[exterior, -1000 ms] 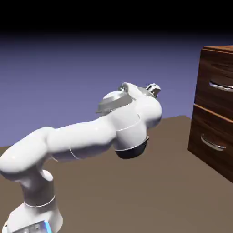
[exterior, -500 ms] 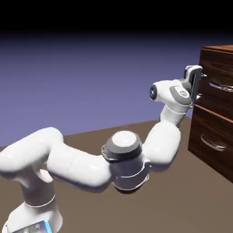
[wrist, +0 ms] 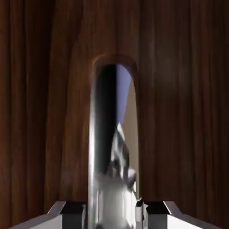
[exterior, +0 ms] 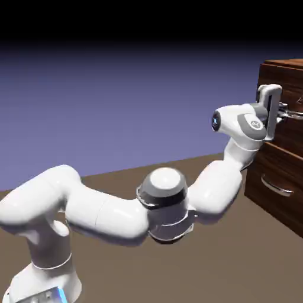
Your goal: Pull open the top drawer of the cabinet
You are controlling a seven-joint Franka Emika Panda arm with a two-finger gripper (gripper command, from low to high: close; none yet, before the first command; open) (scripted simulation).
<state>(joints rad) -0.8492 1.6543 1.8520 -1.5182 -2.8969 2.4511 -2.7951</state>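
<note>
At the far right of the exterior view, the cabinet stood on the brown bench, with the top drawer as its uppermost wood-grain front and a like drawer front below it. The white arm reached rightward from the lower left, and the gripper was clenched on the top drawer's curved silver handle. In the hand view that handle ran up between the two grey fingertips, with dark wood grain filling everything behind it.
</note>
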